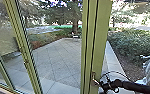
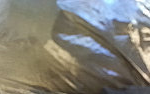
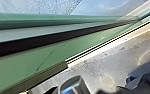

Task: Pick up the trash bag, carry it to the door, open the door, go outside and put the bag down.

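"Trash bag (image 2: 86, 60), where is it?"
"Close before the left wrist camera; whether it's gripped, I can't tell."
"And the right gripper (image 1: 102, 85)?"
"By the handle (image 1: 93, 76) on the green door frame (image 1: 101, 37); open or closed, I can't tell."

And there's a tree trunk (image 1: 75, 25) standing dead ahead at twelve o'clock! Green bushes (image 1: 131, 42) crowd in at two o'clock, and pale paving slabs (image 1: 58, 58) spread out toward eleven.
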Available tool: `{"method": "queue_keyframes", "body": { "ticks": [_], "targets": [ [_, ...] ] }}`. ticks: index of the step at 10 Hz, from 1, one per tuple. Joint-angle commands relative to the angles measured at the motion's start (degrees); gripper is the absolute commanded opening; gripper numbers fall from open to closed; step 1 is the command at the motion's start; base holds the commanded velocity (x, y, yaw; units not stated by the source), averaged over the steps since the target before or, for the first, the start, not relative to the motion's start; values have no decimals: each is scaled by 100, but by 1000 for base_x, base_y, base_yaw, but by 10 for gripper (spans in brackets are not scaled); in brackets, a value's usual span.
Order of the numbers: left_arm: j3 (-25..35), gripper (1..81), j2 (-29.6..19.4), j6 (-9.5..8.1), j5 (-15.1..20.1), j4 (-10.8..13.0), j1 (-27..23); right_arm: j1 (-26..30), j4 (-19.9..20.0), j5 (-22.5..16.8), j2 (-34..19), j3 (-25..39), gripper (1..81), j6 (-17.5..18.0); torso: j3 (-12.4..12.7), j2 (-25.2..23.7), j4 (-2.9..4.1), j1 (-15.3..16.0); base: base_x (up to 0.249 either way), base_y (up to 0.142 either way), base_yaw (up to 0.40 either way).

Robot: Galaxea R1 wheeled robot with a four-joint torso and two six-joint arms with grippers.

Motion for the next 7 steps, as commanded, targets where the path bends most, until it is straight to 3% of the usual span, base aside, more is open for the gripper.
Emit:
{"method": "queue_keyframes", "body": {
  "ticks": [1,6,7],
  "targets": [
    [28,10,-103,19,372,-33,-176,-1,-406,-508,185,-25,811,144,0,0,0,0,0,0,0],
    [-17,10,-129,19,381,-51,-115,-186,-846,-288,291,-253,811,144,2,-2,0,0,0,0,0],
    [-16,10,-129,19,390,-51,-115,-178,-847,-279,291,-262,811,144,-204,-2,0,-2,0,0,0]
  ]
}}
